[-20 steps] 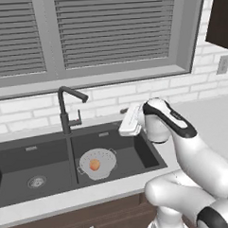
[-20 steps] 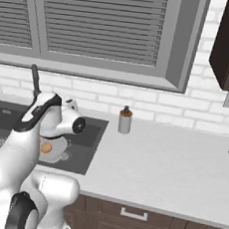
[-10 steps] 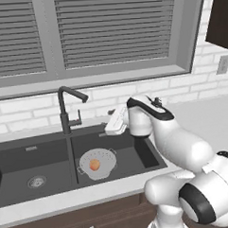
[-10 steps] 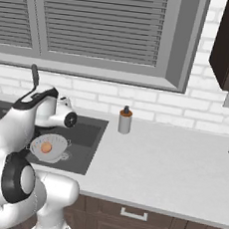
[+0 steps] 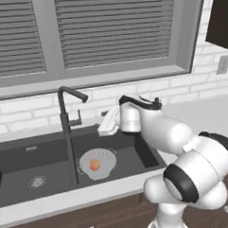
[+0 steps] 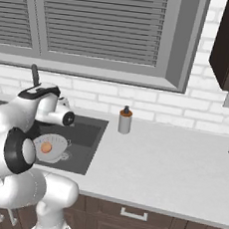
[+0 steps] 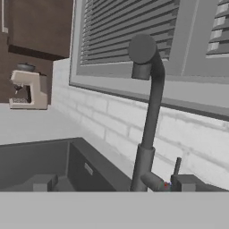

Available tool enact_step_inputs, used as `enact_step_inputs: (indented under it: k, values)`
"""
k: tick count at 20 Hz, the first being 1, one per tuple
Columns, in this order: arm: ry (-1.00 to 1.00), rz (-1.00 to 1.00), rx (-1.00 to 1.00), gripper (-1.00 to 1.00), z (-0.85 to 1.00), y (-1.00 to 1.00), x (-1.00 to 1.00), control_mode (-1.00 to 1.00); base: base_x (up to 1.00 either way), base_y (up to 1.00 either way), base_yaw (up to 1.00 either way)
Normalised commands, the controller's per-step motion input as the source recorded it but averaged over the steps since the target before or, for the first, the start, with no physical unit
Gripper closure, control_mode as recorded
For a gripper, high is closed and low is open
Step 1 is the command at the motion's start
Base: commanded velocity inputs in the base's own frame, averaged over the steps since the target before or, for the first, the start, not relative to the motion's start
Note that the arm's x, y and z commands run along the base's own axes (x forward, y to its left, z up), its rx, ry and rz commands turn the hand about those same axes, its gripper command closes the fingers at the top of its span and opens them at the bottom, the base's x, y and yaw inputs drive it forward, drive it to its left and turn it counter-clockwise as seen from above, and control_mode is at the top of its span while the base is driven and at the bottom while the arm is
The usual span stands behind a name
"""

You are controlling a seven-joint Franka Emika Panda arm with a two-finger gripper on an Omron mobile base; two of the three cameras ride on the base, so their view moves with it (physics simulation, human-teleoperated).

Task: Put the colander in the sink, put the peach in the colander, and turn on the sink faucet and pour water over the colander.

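A: Where is the colander (image 5: 97, 163) at this moment?

B: It sits in the right basin of the sink (image 5: 23, 158), near the centre divider. The peach (image 5: 94, 165) lies inside it, about in the middle.

A: And the gripper (image 5: 104, 125)?

B: It hangs above the right basin, just right of the sink faucet (image 5: 67, 119) and apart from it. Its fingers stand wide apart and hold nothing. In the hand view the faucet rises close in front, with its small lever (image 7: 177, 166) low at the right.

A: Something else on the counter (image 6: 171, 162)?

B: A small soap bottle (image 6: 125, 121) stands near the brick wall, right of the sink.
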Motion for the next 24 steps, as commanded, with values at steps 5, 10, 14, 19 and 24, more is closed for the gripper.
enact_step_inputs:
  k: [5,10,14,19,24]
  values:
    - [0.00,0.00,0.03,-1.00,-0.04,0.15,0.21,-1.00,0.00,0.00,0.00]
    - [0.00,0.00,0.01,-1.00,0.00,0.18,0.22,-1.00,0.00,0.00,0.00]
    - [-0.01,0.00,0.00,-1.00,-0.13,0.16,0.15,-1.00,0.00,0.00,0.00]
    - [-0.07,0.00,0.01,-1.00,-0.12,0.11,0.31,-1.00,0.00,0.00,0.00]
    - [-0.08,0.00,0.01,-1.00,-0.11,0.02,0.26,-1.00,0.00,0.00,0.00]
